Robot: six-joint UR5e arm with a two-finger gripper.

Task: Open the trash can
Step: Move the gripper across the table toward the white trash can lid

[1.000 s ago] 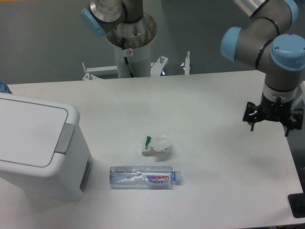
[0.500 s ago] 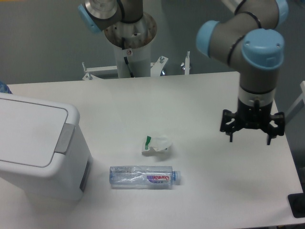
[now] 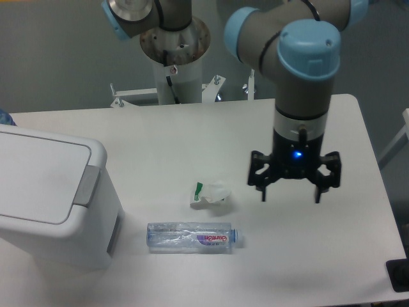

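The bin is sitting at the table's left edge: white, boxy plastic with rounded corners, its flat lid lying closed, a grey rectangular tab showing on the rim. A clear, ribbed plastic bottle is lying on its side just right of the bin. A crumpled white wrapper with a green end is resting beyond it. The gripper is hanging above the table, well right of the bin, jaws spread and holding nothing.
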